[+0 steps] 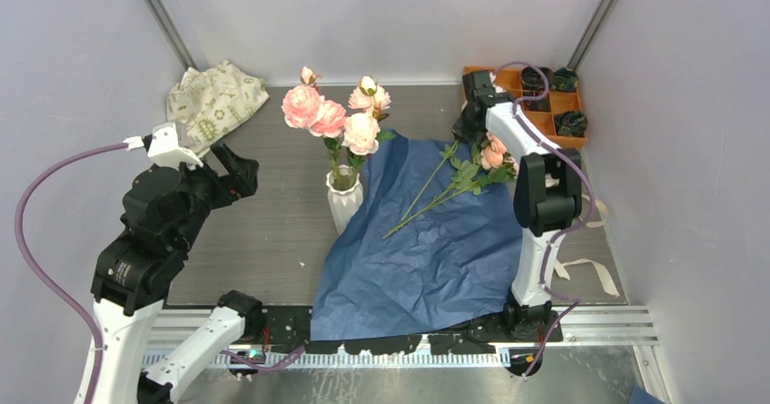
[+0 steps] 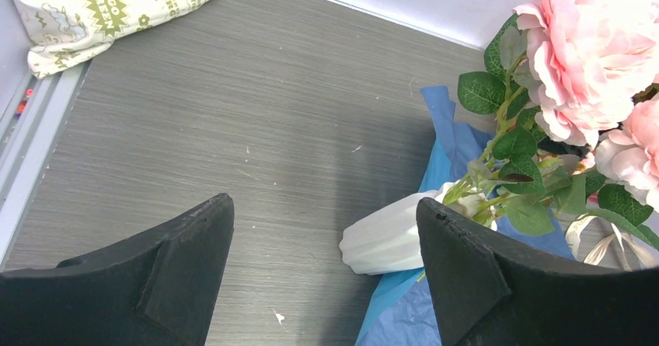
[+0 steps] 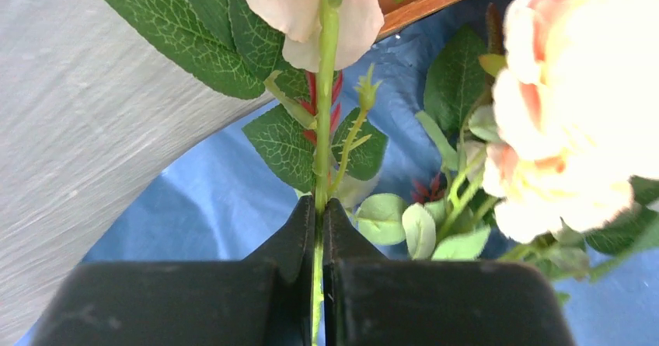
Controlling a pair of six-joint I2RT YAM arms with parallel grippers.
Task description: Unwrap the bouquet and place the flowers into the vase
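**Right Gripper Pinched on a Stem, Left Gripper Wide Beside the Vase**

Far left of the vase (image 1: 344, 200) and behind it, a cream patterned cloth (image 1: 216, 100) lay crumpled against the back wall. Nearer the front, also left of the vase, the left gripper (image 2: 325, 206) hung over the grey table (image 1: 272, 241) with its jaws spread wide and nothing between them. Its wrist camera looked towards the vase between the two black fingers.

The vase stood upright, its base touching the left edge of the blue wrapping paper (image 1: 427, 250). The standing flowers (image 1: 331, 113) rose from its mouth (four full pink and peach blooms and a couple of buds, as far as the top view showed).

Right of the vase the wrapping paper lay opened flat, spreading down towards the front edge. On its far part the loose flowers (image 1: 459, 179) lay on their sides, with thin stems slanting towards the vase's side and blooms pointing away from it.

The right gripper (image 3: 320, 204) was down among them, well right of the vase. Its jaws were pinched tight on one green flower stem (image 3: 325, 113) just below a pair of leaves, with a peach bloom just beside the fingers.

Farther right of the vase and behind it, an orange compartment tray (image 1: 545, 104) sat in the back corner with dark items in its cells. A beige ribbon (image 1: 590, 272) lay loose beyond the paper's right edge.
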